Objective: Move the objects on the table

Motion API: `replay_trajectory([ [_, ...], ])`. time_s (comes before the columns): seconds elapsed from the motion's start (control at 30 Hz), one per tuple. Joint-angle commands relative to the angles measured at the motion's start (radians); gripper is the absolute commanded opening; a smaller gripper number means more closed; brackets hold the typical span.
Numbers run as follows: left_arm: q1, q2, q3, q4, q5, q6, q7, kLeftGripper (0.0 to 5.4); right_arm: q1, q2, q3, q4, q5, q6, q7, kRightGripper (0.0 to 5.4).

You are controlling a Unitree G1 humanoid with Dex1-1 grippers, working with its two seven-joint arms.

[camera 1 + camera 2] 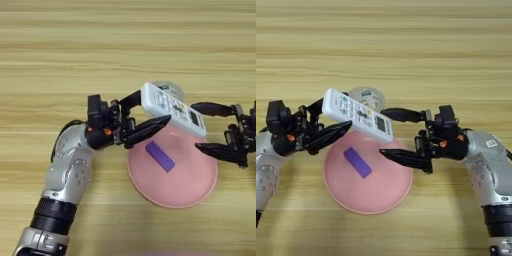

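Note:
My left gripper [155, 106] is shut on the left end of the white remote control [175, 110], holding it tilted in the air over the far rim of the pink plate [185, 185]. A small purple block [160, 156] lies flat inside the plate on its left half. My right gripper [381, 132] reaches in from the right and is open. Its two black fingers [403, 157] stand above and below the remote's right end without closing on it. The plate rests on the tan wooden table [125, 40].
A clear round thing [367, 95], like a glass or lid, stands on the table just behind the remote and is partly hidden by it. Both arms [70, 175] come in from the near side, left and right of the plate.

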Motion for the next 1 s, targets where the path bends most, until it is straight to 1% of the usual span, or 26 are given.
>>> replay_trajectory([
  [0.03,-0.008,-0.001,0.004,0.017,0.031,-0.019,-0.011,2.9,-0.043,0.013,-0.083,-0.024,0.13,0.072,-0.043,5.18],
  [0.1,-0.012,-0.001,0.009,0.028,0.039,-0.023,-0.011,2.9,-0.055,0.017,-0.108,-0.028,0.169,0.095,-0.062,5.38],
  [0.2,-0.022,0.009,-0.001,0.068,0.089,-0.044,-0.006,2.9,-0.08,0.03,-0.142,-0.025,0.203,0.112,-0.109,5.4],
  [0.33,-0.034,0.01,-0.007,0.113,0.127,-0.054,-0.004,2.9,-0.106,0.048,-0.166,-0.014,0.213,0.114,-0.165,5.4],
  [0.43,-0.045,0.015,-0.025,0.164,0.182,-0.077,-0.004,2.9,-0.129,0.062,-0.184,0.0,0.219,0.114,-0.205,5.4],
  [0.5,-0.051,0.021,-0.041,0.204,0.228,-0.099,-0.004,2.9,-0.141,0.07,-0.19,0.002,0.211,0.11,-0.227,5.4],
  [0.57,-0.063,0.029,-0.069,0.263,0.3,-0.132,0.008,2.9,-0.146,0.076,-0.188,0.002,0.199,0.105,-0.237,5.4],
  [0.6,-0.068,0.031,-0.08,0.294,0.328,-0.149,0.008,2.9,-0.145,0.078,-0.184,0.001,0.194,0.101,-0.238,5.4],
  [0.63,-0.073,0.03,-0.088,0.32,0.345,-0.159,0.006,2.9,-0.144,0.08,-0.181,-0.001,0.189,0.099,-0.238,5.4],
  [0.83,-0.109,0.024,-0.107,0.427,0.396,-0.184,0.002,2.9,-0.134,0.089,-0.168,0.003,0.158,0.076,-0.231,5.4],
  [1.0,-0.126,0.02,-0.122,0.485,0.43,-0.211,-0.001,2.9,-0.132,0.095,-0.16,-0.004,0.142,0.068,-0.234,5.4],
])
